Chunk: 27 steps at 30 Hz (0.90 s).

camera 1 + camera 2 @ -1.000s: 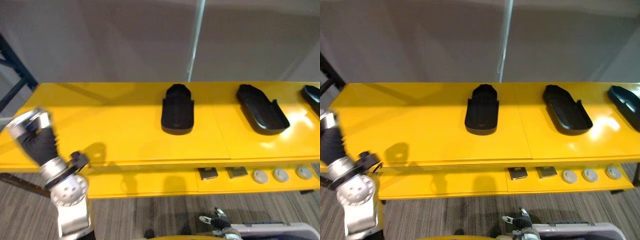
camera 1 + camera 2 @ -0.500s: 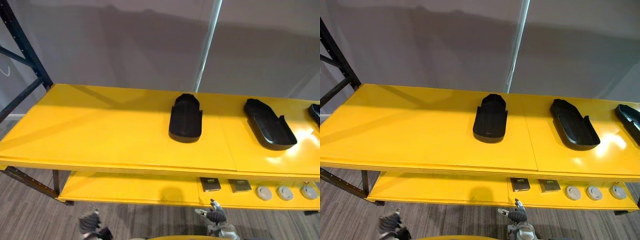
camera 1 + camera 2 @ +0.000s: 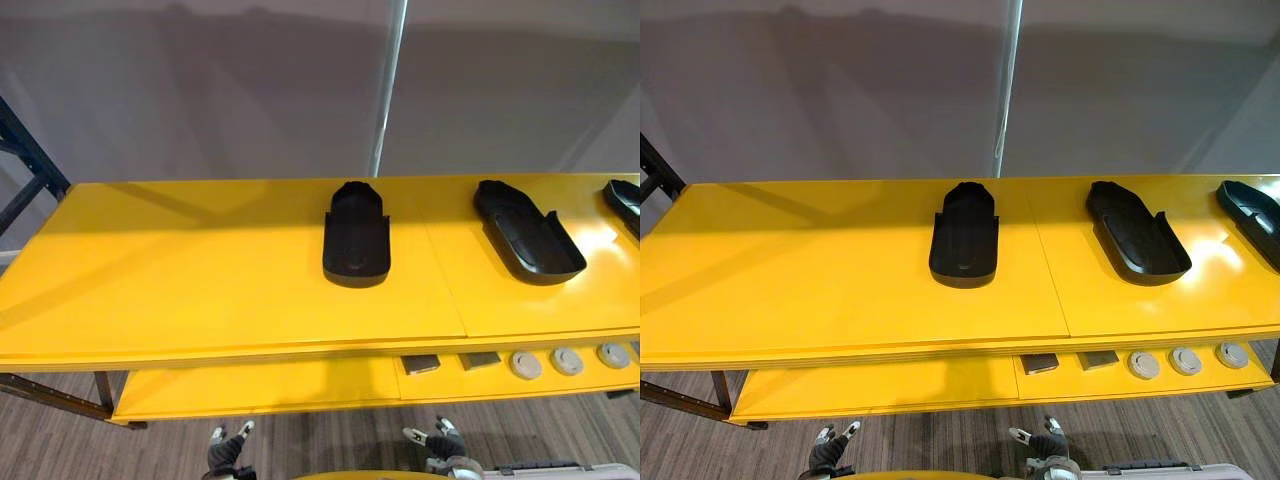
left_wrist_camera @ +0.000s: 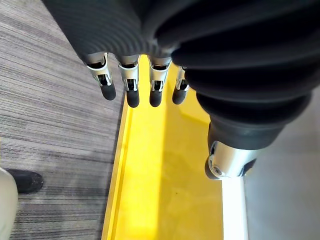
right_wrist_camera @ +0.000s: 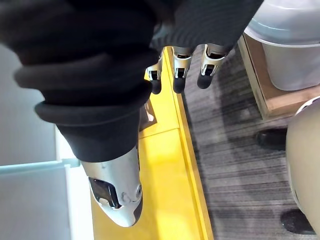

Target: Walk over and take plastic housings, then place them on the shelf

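Observation:
Three black plastic housings lie on the yellow shelf top (image 3: 200, 270): one in the middle (image 3: 355, 237), a longer one to its right (image 3: 528, 232), and a third cut off at the right edge (image 3: 625, 200). My left hand (image 3: 228, 452) hangs low in front of the shelf, open and empty; its straight fingers (image 4: 132, 90) point down over the shelf's yellow edge. My right hand (image 3: 440, 442) hangs low on the right side, open too, with straight fingers (image 5: 179, 75) and nothing in them. Both hands are well short of the housings.
On the lower yellow shelf (image 3: 250, 385) lie two small dark squares (image 3: 420, 365) and three grey round discs (image 3: 566, 361). A dark blue rack post (image 3: 25, 160) stands at the left. A white container on a wooden base (image 5: 280, 60) sits on the grey floor beside my right hand.
My left arm, raised at the shelf's front left a second ago, has dropped down to my side and its fingers have straightened. The camera's view has shifted; the housings stay put.

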Motion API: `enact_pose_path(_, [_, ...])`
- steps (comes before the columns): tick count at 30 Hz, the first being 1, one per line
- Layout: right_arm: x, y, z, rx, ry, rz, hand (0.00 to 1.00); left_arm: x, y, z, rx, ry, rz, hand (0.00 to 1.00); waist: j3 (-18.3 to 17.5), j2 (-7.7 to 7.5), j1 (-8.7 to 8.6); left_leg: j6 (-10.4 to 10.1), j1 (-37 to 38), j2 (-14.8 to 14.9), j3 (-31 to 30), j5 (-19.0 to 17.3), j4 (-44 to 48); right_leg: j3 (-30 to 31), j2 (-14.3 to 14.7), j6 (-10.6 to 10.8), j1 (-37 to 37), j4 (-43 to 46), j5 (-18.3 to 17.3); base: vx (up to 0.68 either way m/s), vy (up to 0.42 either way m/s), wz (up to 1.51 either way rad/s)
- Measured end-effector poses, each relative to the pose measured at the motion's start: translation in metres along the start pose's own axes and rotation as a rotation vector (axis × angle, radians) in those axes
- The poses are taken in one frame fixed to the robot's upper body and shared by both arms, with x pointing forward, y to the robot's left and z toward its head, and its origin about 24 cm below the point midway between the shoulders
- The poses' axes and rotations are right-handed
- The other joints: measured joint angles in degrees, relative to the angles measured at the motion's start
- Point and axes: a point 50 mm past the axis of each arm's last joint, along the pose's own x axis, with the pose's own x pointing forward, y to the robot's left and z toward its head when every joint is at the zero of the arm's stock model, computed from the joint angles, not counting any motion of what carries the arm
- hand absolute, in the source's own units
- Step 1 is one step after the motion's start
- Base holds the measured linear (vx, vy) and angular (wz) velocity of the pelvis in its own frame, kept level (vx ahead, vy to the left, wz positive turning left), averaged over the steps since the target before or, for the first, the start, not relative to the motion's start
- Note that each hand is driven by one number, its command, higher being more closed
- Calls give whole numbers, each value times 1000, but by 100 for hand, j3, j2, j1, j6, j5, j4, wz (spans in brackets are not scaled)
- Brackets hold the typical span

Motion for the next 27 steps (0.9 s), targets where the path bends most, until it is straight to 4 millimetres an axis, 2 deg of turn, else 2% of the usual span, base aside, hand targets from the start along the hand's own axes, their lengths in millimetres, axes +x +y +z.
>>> enact_pose_path(5, [3,3,8,8,-18,8,0,4,-6,13,52,-46,-32,0,167,-13,-23,-106,-51,-1,14,-82,159,37,-6,3,-3,42,-10,4,-3,-3])
enact_pose_path(8, [6,5,16,23,-39,5,0,6,-13,23,67,-76,-55,0,351,22,-38,-121,-387,106,68,-480,945,119,35,-30,-124,301,-111,-53,-9,-9])
enact_pose_path(10, [5,6,18,24,-46,-2,0,5,-14,25,62,-86,-57,0,362,24,4,-246,-536,144,79,-614,1344,265,55,-39,-264,509,-197,-61,-20,-37])
enact_pose_path(12, [5,5,24,27,-74,-4,0,3,-16,29,51,-109,-58,0,379,-4,14,-174,-813,98,-324,-686,1903,533,61,-45,-510,774,-246,-43,-42,-65])
enact_pose_path(14, [6,6,37,33,-124,-2,0,2,-22,36,32,-138,-67,0,387,60,3,-262,-912,93,-801,-908,2089,875,179,-44,-823,1040,-248,-23,-6,-91])
enact_pose_path(16, [6,6,41,38,-143,-2,0,3,-28,44,23,-159,-80,0,388,89,-82,-116,-916,110,-856,-1121,2023,1046,257,-14,-1072,1270,-266,-67,61,-64])
enact_pose_path(17, [5,8,41,45,-141,1,0,4,-31,52,24,-181,-89,0,435,23,-156,-35,-927,88,-754,-1173,2052,1168,257,21,-1180,1356,-288,-119,88,-64])
enact_pose_path(18, [4,11,40,54,-139,7,0,4,-32,58,21,-203,-93,0,479,-48,-151,-2,-962,79,-540,-1235,2170,1388,282,62,-1324,1483,-284,-176,105,-100])
enact_pose_path(20, [3,15,46,62,-167,18,0,4,-32,64,16,-228,-92,0,480,-86,-154,68,-1119,71,-155,-1383,2420,1862,408,155,-1591,1538,-147,-189,157,-138])
enact_pose_path(22, [3,22,63,53,-226,43,0,3,-31,69,16,-253,-89,0,536,-152,-117,202,-1340,122,511,-1432,2644,2485,522,235,-1924,1282,301,-196,198,-175])
enact_pose_path(23, [3,23,67,51,-237,48,0,3,-31,70,14,-258,-87,0,553,-170,-139,291,-1371,143,734,-1431,2634,2450,524,156,-1989,1176,410,-219,110,-160])
enact_pose_path(24, [3,23,74,53,-262,47,0,2,-33,76,4,-281,-89,0,622,-132,-131,491,-1376,251,1196,-1441,2579,2002,378,-62,-2117,1266,432,-222,105,-171])
enact_pose_path(25, [4,24,80,54,-279,47,0,3,-33,80,-4,-285,-87,0,743,-129,17,538,-1158,311,1659,-1416,2444,1229,96,-63,-2314,2019,195,-205,110,-178])
enact_pose_path(26, [4,25,80,53,-279,47,0,3,-33,78,-3,-282,-86,0,764,-135,24,555,-1028,312,1875,-1388,2329,911,-21,-77,-2314,2341,1,-207,113,-169])
enact_pose_path(27, [4,25,80,45,-279,48,0,2,-32,74,2,-272,-85,0,748,-43,4,562,-948,345,2174,-1372,2225,541,-203,-54,-2267,2920,-341,-163,86,-138])
